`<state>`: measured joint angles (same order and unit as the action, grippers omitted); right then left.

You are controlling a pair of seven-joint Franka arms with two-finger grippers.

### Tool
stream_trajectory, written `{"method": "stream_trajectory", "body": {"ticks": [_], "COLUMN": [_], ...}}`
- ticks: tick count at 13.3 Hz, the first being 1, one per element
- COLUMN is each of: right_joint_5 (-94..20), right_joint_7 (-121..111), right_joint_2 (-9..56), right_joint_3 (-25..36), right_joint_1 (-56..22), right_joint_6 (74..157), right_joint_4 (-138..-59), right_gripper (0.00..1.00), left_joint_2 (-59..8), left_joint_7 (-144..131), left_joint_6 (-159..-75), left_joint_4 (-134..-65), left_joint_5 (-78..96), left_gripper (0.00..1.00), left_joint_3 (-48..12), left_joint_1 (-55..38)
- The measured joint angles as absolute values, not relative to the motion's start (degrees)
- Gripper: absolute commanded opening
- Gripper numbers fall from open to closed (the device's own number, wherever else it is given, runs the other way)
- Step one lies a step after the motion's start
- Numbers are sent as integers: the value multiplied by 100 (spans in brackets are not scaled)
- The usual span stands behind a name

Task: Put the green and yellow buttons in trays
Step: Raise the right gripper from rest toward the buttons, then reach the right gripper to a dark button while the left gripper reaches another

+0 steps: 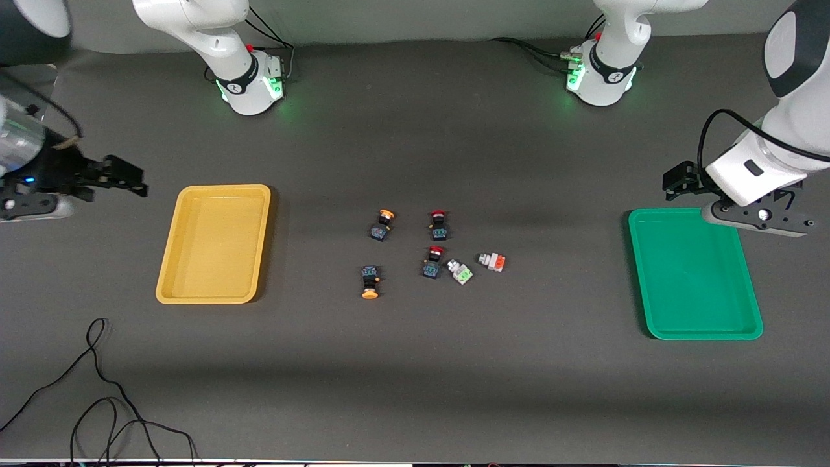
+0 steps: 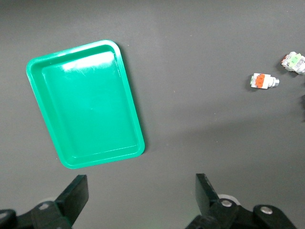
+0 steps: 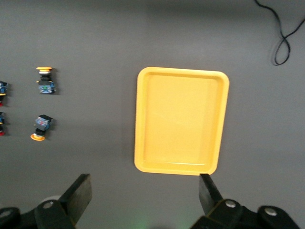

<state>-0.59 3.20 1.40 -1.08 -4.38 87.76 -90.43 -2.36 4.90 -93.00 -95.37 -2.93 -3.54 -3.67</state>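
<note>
Buttons [image 1: 370, 282] lying flat, caps mixed ways

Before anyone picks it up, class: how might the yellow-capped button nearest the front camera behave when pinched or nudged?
The yellow-capped button lies on its side, so its round cap could let it roll. It looks small and rigid, probably light. A nudge would likely slide it along the table.

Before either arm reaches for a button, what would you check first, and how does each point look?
1. Left gripper open, holding nothing: ok.
2. Right gripper open, holding nothing: ok.
3. Yellow tray has room: ok, nothing in it.
4. Green tray has room: ok, nothing in it.
5. Pale green-faced button free to grab: not ok, a red-capped switch sits close beside it.
6. Orange-capped button free to grab: ok, stands apart.
</note>
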Motion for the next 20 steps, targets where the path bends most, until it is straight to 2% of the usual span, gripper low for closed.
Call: {"method": "stream_trajectory", "body": {"ticks": [3,7,12,16,20], "right_joint_5": [-76,-83,-83,-82,-81], "right_joint_7": [1233,2962,5329,5696,5696], "right_joint_2": [131,154,547,715,992], "right_joint_3": [-121,-128,-130,-100,-38], "right_joint_1": [-1188,-2482,-3847,-4088,-4072], "right_joint_6": [8906,9564,10290,10521,12229], "right_joint_4": [-9209,-9611,-9767,-9873,-11040], "right_gripper": [100,100,100,100,100], "left_joint_2": [-236,-237,-315,-710,-1352], "left_joint_7": [424,-244,-1567,-2894,-4414], "left_joint_6": [-9262,-9166,-9164,-9295,-9971], "left_joint_4": [-9529,-9461,-9459,-9399,-9349], "left_joint_5": [-292,-178,353,857,879], "left_gripper": [100,100,100,100,100], "left_joint_3": [-351,-356,-452,-597,-671], "left_joint_1": [-365,-365,-403,-558,-1146]}}
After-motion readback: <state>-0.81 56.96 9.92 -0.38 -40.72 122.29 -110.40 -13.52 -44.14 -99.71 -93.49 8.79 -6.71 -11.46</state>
